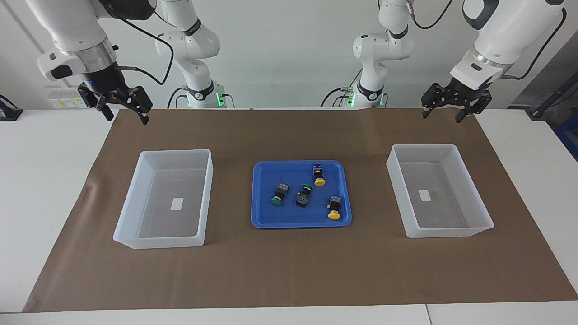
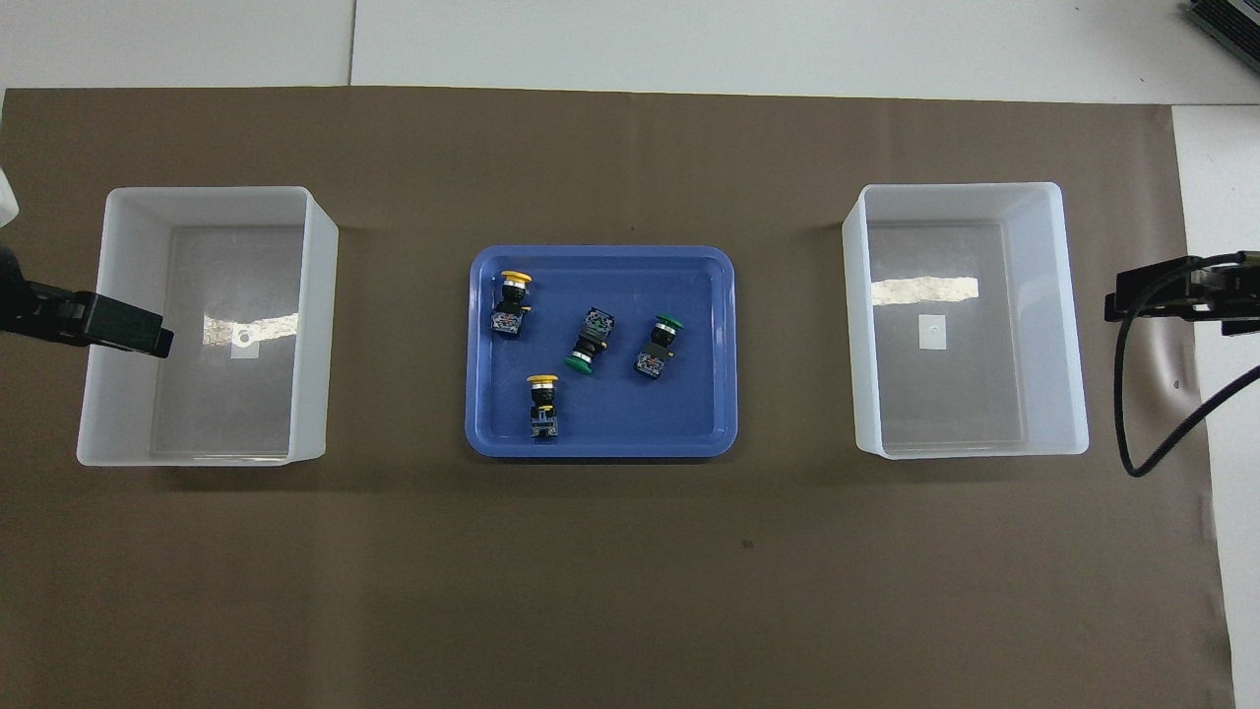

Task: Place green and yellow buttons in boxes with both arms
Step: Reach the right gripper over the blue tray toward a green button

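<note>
While all four buttons point(image 1: 305, 194) lie in the blue tray point(image 1: 262, 216) between the empty boxes point(image 1: 165, 198), each open, raised pincer, left point(image 1: 453, 110) and right point(image 1: 122, 108), is best lowered onto the nearest button's blocky body.

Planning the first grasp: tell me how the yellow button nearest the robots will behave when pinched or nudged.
The yellow button lies on its side in the blue tray; its round cap may let it pivot when nudged. Its blocky body probably offers stiff, flat faces for the fingers. It looks small, so likely light.

Glossy white arms point(image 1: 496, 31), black cables point(image 1: 158, 40)
</note>
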